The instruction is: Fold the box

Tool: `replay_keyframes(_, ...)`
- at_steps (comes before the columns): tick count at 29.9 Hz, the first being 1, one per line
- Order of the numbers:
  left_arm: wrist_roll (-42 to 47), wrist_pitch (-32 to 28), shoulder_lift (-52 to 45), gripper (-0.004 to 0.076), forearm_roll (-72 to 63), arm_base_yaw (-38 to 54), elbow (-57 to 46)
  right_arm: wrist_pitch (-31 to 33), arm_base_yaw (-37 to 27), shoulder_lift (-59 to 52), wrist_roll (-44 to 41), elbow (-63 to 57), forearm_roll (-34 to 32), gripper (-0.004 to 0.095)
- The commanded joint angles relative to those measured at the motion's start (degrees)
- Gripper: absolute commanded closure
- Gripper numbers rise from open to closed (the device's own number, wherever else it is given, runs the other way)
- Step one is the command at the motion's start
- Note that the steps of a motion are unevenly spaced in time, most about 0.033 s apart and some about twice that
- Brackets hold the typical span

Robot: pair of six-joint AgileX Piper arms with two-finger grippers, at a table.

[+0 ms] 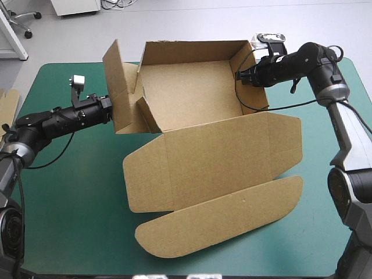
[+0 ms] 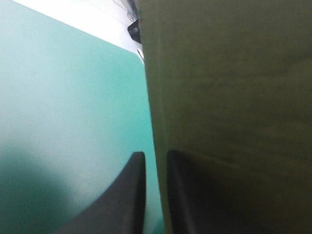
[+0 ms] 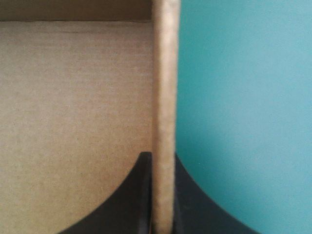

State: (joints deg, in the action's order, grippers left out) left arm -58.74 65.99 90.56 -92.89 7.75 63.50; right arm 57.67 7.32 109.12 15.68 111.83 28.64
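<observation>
the box (image 1: 197, 133) sits in the middle of the worktop (image 1: 70, 203), half formed. the far wall and the right wall (image 1: 260, 96) stand upright. the left wall (image 1: 119, 87) leans outward with a small corner flap (image 1: 146, 113) loose beside it. the lid (image 1: 221, 154) lies flat toward the near edge, its tuck flap (image 1: 221, 218) nearer again. the right hand (image 1: 239, 75) is pinched onto the top edge of the right wall, one finger inside the tray and one outside. the left hand (image 1: 110, 109) is pushing against the leaning left wall from outside. the step in hand looks to be raising that wall. to do it well, swing it up around its crease, guide the corner flap inside, and let the right hand brace its side so the tray doesn't slide. an edge of spare board (image 1: 7, 104) shows at the worktop's left edge.
</observation>
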Motion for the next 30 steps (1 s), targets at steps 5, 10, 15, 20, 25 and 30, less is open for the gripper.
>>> replay_keyframes(5, -2.1, 1.7, -2.3, 0.0573, -6.6, -4.3, 1.8, -2.2, -0.1, -3.3, -1.4, 1.6, 1.0, 0.0940)
replay_keyframes(10, -2.1, 1.4, -2.3, 0.0520, -7.1, -4.4, 2.7, -2.0, -0.1, -3.3, -1.6, 1.6, 0.9, 0.0940)
replay_keyframes(15, -1.9, 2.4, -2.3, 0.0461, -7.3, -4.5, 2.9, -2.0, -0.1, -3.3, -1.8, 1.6, 0.2, 0.0940)
replay_keyframes(20, -0.2, 3.0, -2.3, 0.0384, -7.3, -5.3, 3.8, -2.1, -0.1, -3.3, -2.5, 1.6, -1.4, 0.0940)
replay_keyframes(25, 1.2, 3.5, -2.3, 0.0357, -6.4, -7.0, 7.0, -2.2, -0.1, -3.3, -2.9, 1.6, -2.2, 0.0940)
replay_keyframes(30, 6.1, 0.0, -2.3, 0.0339, -0.8, -8.8, 11.2, -2.5, -0.1, -3.3, -3.3, 1.6, -2.3, 0.0940)
